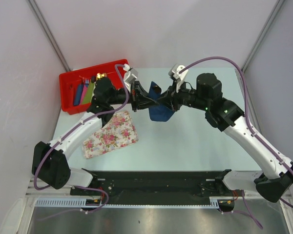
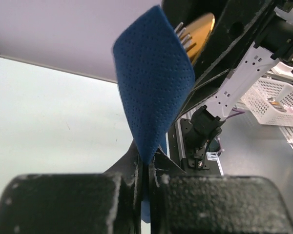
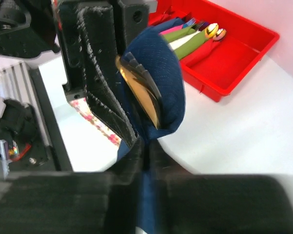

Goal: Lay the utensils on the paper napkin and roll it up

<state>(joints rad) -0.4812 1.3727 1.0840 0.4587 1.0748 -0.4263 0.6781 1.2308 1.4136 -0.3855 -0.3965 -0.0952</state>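
One white table (image 1: 200, 141); pale walls (image 1: 161, 29); napkin (image 1: 161, 111) aloft.

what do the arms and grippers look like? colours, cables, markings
The left arm and right arm have white links, black joints and bases. A purple cable loops along each. White brackets sit at the wrists. The left gripper and right gripper are black with rough flat fingers. Green lights glow on the right arm.
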